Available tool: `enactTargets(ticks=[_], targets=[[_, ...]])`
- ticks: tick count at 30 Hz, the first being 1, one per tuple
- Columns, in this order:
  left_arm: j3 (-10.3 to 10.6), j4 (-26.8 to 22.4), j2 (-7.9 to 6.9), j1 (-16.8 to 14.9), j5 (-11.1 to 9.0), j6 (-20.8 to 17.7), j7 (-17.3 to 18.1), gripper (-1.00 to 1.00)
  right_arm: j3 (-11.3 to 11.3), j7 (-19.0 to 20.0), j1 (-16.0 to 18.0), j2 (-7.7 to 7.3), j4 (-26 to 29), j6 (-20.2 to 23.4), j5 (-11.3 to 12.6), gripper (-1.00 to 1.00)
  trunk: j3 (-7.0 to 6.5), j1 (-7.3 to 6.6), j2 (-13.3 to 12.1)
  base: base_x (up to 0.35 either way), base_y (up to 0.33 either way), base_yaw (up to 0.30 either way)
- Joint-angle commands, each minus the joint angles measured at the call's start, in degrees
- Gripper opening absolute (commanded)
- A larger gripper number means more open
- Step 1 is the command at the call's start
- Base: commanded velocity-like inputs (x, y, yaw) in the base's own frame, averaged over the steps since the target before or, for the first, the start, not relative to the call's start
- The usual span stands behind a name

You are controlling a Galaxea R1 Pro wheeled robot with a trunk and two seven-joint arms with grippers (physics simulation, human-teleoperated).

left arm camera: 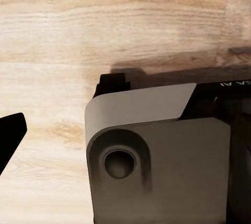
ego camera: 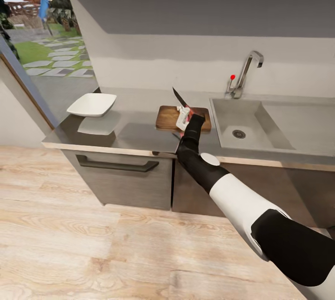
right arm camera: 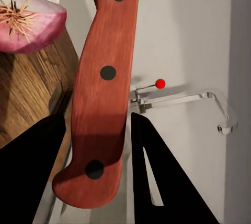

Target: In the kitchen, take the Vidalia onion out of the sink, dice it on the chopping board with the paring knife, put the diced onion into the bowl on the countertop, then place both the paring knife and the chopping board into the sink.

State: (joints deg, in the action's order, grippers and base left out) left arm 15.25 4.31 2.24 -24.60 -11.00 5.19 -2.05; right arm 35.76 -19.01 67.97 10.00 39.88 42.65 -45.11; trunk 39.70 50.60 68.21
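1. White and black, the right arm reaches in the head view from the lower right up over the bench (ego camera: 139,134), its forearm stretched toward the wooden board (ego camera: 168,118). The right tool (ego camera: 184,116) sits over the board's right half, closed on the knife (ego camera: 179,98), whose dark blade points up and away toward the wall.
2. Also in the head view, the board lies on the bench just beside the sink (ego camera: 260,125), left of the basin. The tap (ego camera: 246,74) with its red knob stands at the back rim. The white bowl (ego camera: 92,104) rests near the bench's left end, well apart from the board. A drawer (ego camera: 118,179) with a black handle sits under the bench.
3. From the left wrist, the camera looks down at the pale wooden floor (left arm camera: 78,36), with a grey part of the robot's body close in front. One dark fingertip (left arm camera: 10,135) shows at the edge; I cannot tell how far the left tool is open.
4. From the right wrist, the two black fingers (right arm camera: 31,172) clamp the knife's red handle (right arm camera: 102,93) from both sides. Beside the handle, the onion (right arm camera: 29,23) lies on the board, its pink root end showing. The tap and red knob appear beyond.
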Motion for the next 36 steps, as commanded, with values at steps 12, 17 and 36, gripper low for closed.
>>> enactTargets(ticks=[12,17,36], targets=[[0.5,0.3,0.08,-0.1,-0.5,0.4,-0.1,1.00,0.3,-0.1,0.1,0.00,-5.4,0.3,-0.1,-1.00,0.04,0.00,0.0,-0.008,0.000,0.000],[0.5,0.3,0.05,-0.1,-0.5,0.4,-0.1,1.00,0.3,-0.1,0.1,0.00,-5.4,0.2,-0.1,-1.00,0.04,0.00,0.0,-0.157,0.000,0.000],[0.5,0.3,0.05,-0.1,-0.5,0.4,-0.1,1.00,-42.4,12.4,0.1,-2.10,16.4,-5.0,9.9,-1.00,0.04,0.00,0.0,-0.005,0.000,0.000]])
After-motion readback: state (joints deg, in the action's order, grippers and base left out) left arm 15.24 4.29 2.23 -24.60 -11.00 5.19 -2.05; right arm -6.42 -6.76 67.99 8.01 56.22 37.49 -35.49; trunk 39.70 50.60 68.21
